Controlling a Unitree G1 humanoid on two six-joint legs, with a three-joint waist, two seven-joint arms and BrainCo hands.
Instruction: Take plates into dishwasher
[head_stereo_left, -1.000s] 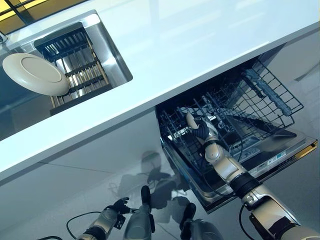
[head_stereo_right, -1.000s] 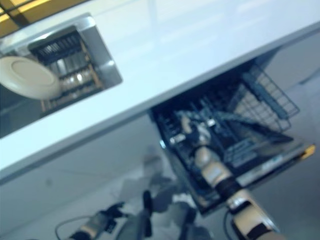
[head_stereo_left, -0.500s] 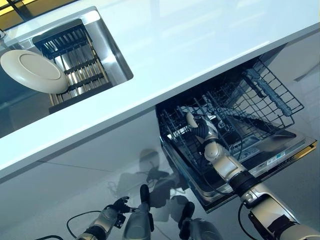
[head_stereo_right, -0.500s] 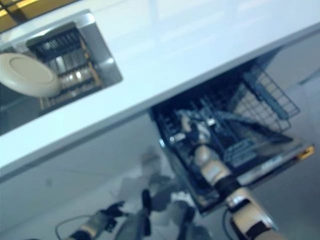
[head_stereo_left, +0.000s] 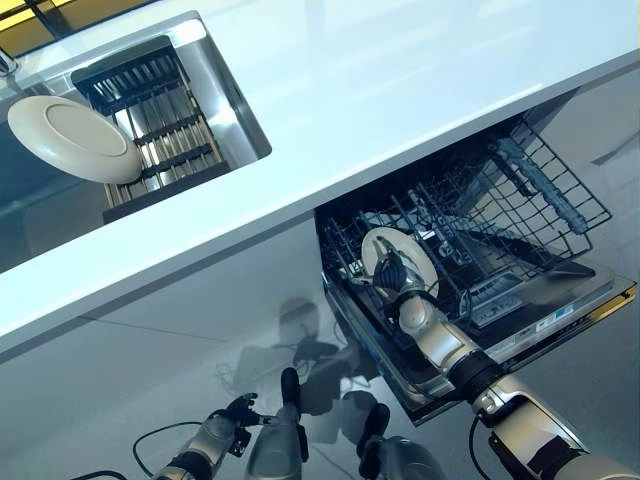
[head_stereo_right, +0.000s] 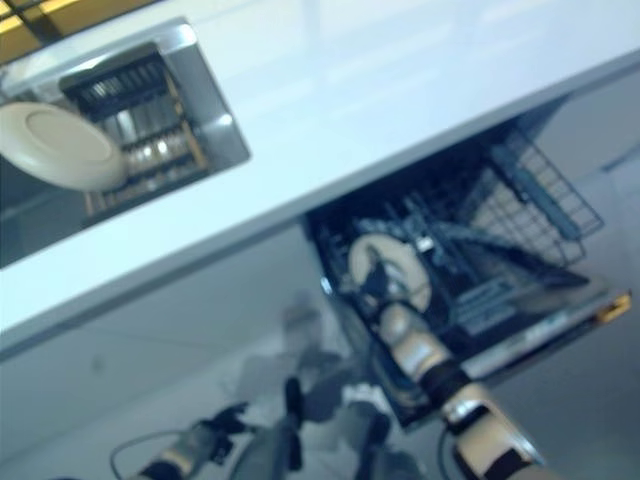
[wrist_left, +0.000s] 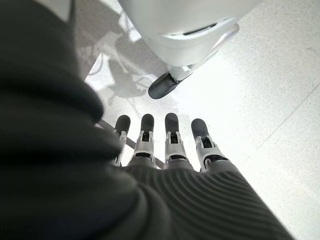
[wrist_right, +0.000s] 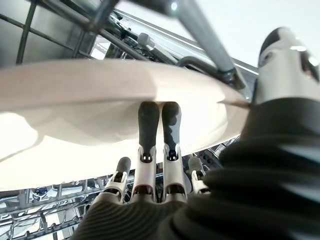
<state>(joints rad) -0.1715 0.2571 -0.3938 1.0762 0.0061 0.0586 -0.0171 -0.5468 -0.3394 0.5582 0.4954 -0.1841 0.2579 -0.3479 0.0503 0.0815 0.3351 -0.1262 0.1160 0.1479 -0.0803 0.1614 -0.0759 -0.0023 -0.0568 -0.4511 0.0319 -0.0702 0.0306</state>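
Right hand (head_stereo_left: 398, 275) reaching into the pulled-out lower dishwasher rack of dark wire (head_stereo_left: 520, 215), fingers (wrist_right: 150, 127) laid straight along the underside of a round cream-white plate (head_stereo_left: 412, 255) with the thumb (wrist_right: 282, 57) over its rim, the hand spread open and no longer pinching the plate. Plate tilted up on edge among the tines near the rack's front left corner (whether already seated between tines cannot be told). Grey rack wires (wrist_right: 200, 30) crossing just above the plate in the right wrist view. Silver-grey open dishwasher door (head_stereo_left: 540, 310) lying below the rack, under the edge of a long pale glossy white countertop (head_stereo_left: 400, 90).

Left hand (wrist_left: 165, 137) hanging low by the pale speckled floor (wrist_left: 260, 100), fingers straight and relaxed, holding nothing.

Farther off, at the countertop's left end, a rectangular stainless steel sink (head_stereo_left: 215, 90) holding a dark slatted drying rack (head_stereo_left: 150, 120). Second round cream-white plate (head_stereo_left: 72, 138) leaning on that rack's left side, well apart from the dishwasher and from both hands.
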